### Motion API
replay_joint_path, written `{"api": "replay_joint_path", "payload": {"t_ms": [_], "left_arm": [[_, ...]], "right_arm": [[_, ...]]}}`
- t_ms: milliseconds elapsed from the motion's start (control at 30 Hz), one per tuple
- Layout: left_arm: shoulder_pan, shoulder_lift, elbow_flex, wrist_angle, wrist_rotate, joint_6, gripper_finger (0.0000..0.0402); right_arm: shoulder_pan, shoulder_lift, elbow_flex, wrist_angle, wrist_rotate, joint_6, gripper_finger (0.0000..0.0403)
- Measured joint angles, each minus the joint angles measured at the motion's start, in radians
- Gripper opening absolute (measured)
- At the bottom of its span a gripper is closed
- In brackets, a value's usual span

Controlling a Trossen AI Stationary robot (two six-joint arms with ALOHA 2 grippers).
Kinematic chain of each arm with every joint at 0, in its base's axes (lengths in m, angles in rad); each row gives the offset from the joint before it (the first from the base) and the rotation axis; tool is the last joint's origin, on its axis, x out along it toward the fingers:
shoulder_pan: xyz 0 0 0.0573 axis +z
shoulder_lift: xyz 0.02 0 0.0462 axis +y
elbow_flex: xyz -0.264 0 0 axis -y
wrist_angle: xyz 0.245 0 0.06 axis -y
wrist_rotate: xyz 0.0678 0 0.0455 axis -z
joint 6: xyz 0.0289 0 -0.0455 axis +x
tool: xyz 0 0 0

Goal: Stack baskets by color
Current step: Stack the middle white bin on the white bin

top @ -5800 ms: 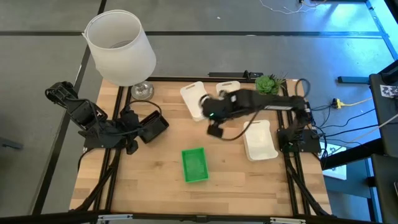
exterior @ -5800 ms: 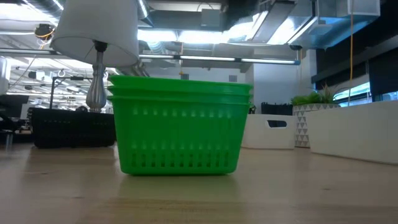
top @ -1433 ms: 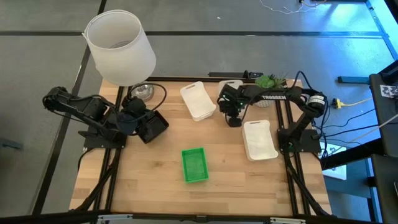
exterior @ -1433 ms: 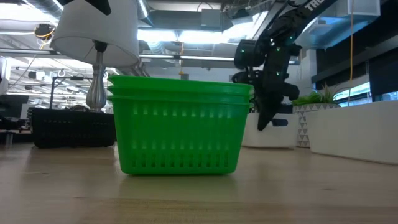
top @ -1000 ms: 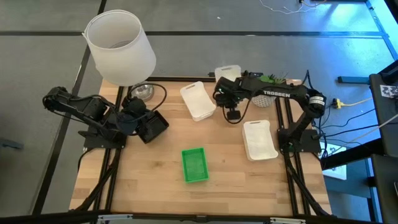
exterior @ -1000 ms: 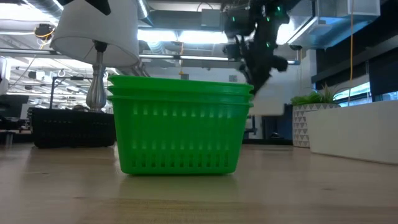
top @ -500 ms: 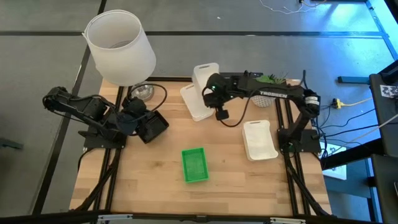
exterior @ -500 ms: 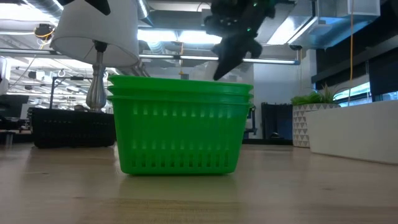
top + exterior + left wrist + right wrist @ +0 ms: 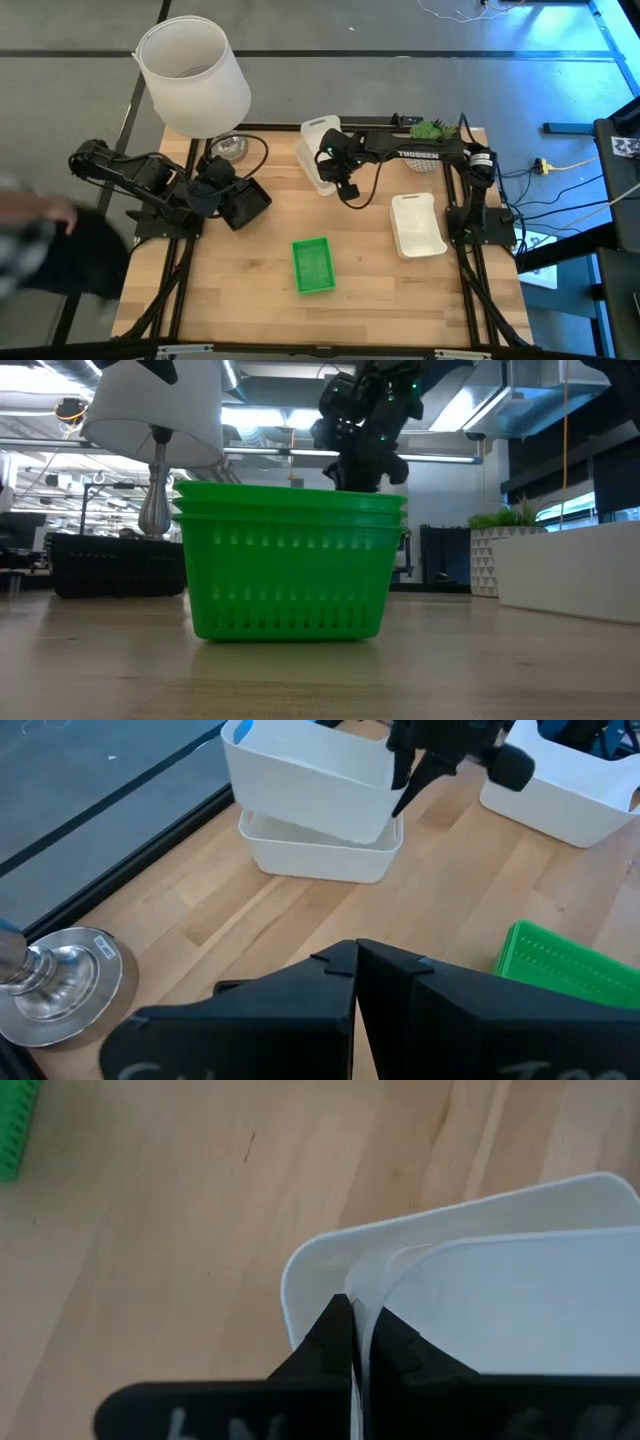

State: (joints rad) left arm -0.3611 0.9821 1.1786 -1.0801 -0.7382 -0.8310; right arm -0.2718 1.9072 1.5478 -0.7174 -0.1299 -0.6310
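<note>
Now the carried white basket [image 9: 305, 775] hangs tilted just above a second white basket [image 9: 320, 855] at the table's far edge; the tilt looks meant to let one corner drop in first so it nests. Right gripper [image 9: 357, 1325] is clamped shut on its rim, thin wall pinched between the fingers. A third white basket [image 9: 417, 224] lies well apart near the right arm's base, presumably next for this stack. Green baskets [image 9: 290, 560] already sit nested mid-table, toward the near side. Left gripper [image 9: 356, 982] is shut, empty, parked over the black baskets [image 9: 243, 204] near the lamp base [image 9: 55, 982]. Lampshade [image 9: 193, 75] overhangs the far left corner; plant [image 9: 429, 131] stands just beyond the right arm.
</note>
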Motion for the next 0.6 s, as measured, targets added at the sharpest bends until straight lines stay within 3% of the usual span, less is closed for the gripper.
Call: {"api": "replay_joint_path", "payload": {"t_ms": [200, 600], "left_arm": [[0.000, 0.000, 0.000, 0.000, 0.000, 0.000, 0.0000], [0.000, 0.000, 0.000, 0.000, 0.000, 0.000, 0.0000]], "right_arm": [[0.000, 0.000, 0.000, -0.012, 0.027, 0.001, 0.0012], [0.015, -0.003, 0.008, -0.034, 0.058, 0.002, 0.0112]]}}
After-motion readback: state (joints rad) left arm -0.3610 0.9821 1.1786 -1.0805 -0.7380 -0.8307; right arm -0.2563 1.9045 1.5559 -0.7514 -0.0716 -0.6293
